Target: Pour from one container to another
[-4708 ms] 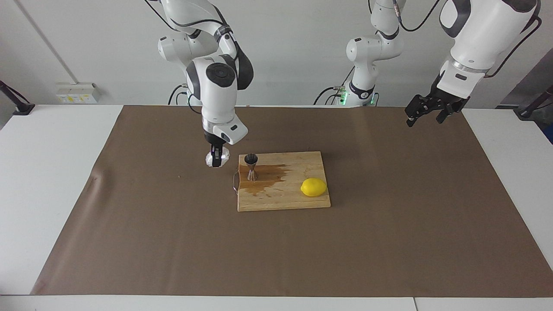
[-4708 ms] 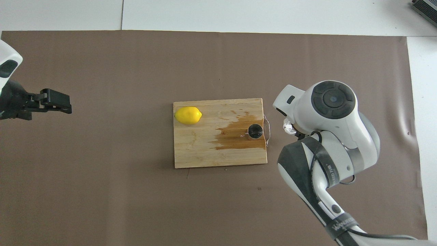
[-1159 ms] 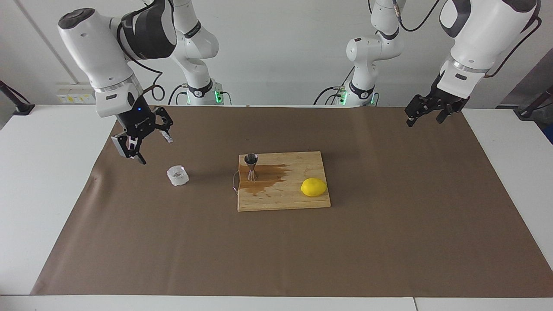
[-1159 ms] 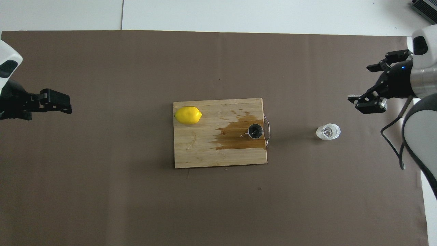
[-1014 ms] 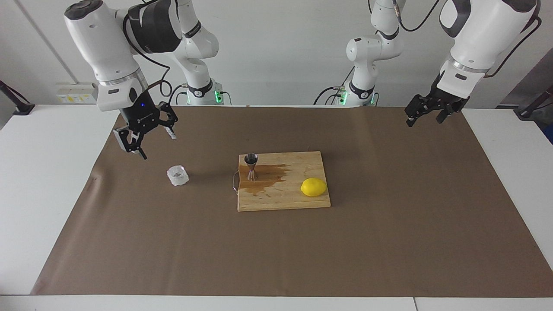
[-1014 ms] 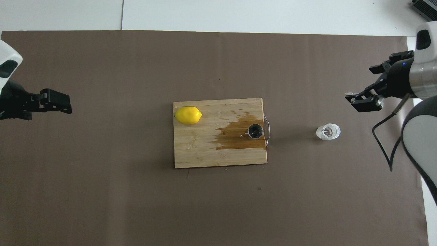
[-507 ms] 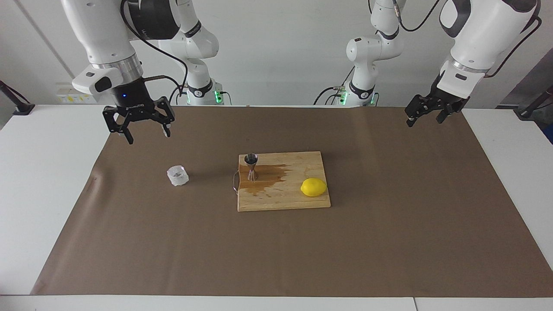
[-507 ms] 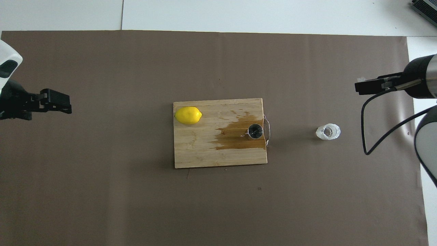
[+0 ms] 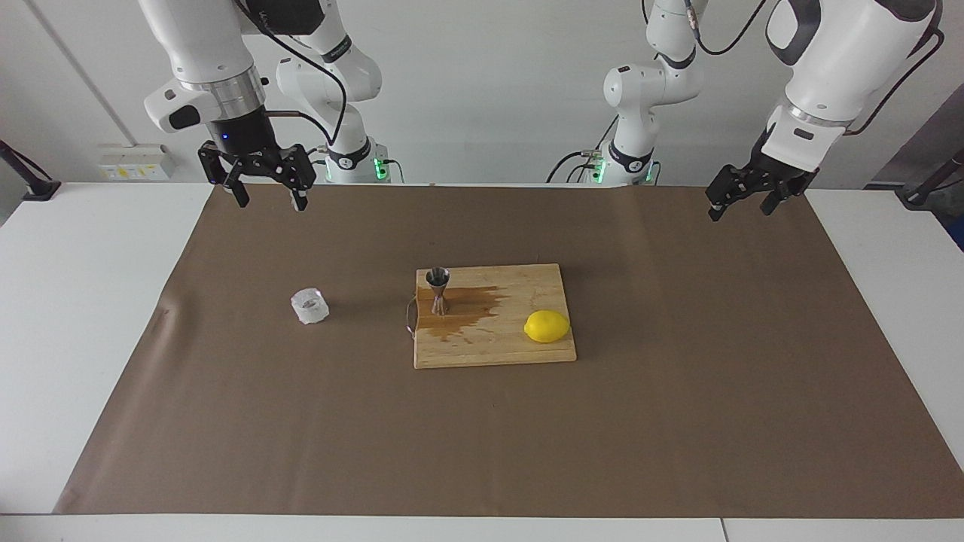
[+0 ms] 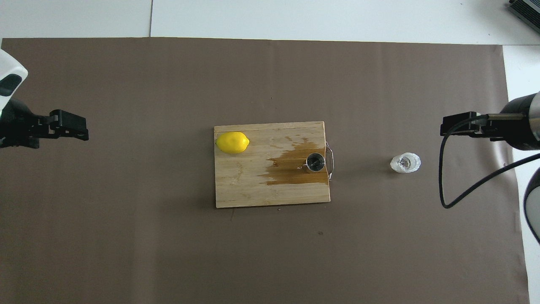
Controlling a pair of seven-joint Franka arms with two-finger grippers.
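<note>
The clear faceted glass (image 9: 310,306) (image 10: 405,163) stands upright on the brown mat, beside the cutting board toward the right arm's end. The steel jigger (image 9: 437,290) (image 10: 315,162) stands upright on the wooden board (image 9: 493,350) (image 10: 253,190), at the end closest to the glass, in a brown puddle (image 9: 471,305) (image 10: 291,169). My right gripper (image 9: 271,202) (image 10: 459,125) hangs open and empty, high over the mat at the right arm's end, well clear of the glass. My left gripper (image 9: 740,211) (image 10: 69,128) waits open and empty over the mat at the left arm's end.
A yellow lemon (image 9: 547,326) (image 10: 232,142) lies on the board at the end toward the left arm. A wire handle (image 9: 410,316) (image 10: 331,162) sticks out of the board next to the jigger. The brown mat (image 9: 482,436) covers most of the white table.
My right gripper, empty, has let go of the glass, risen and moved out toward the right arm's end of the mat, turning its fingers downward. The glass now stands farther from the board; jigger and left arm have not moved.
</note>
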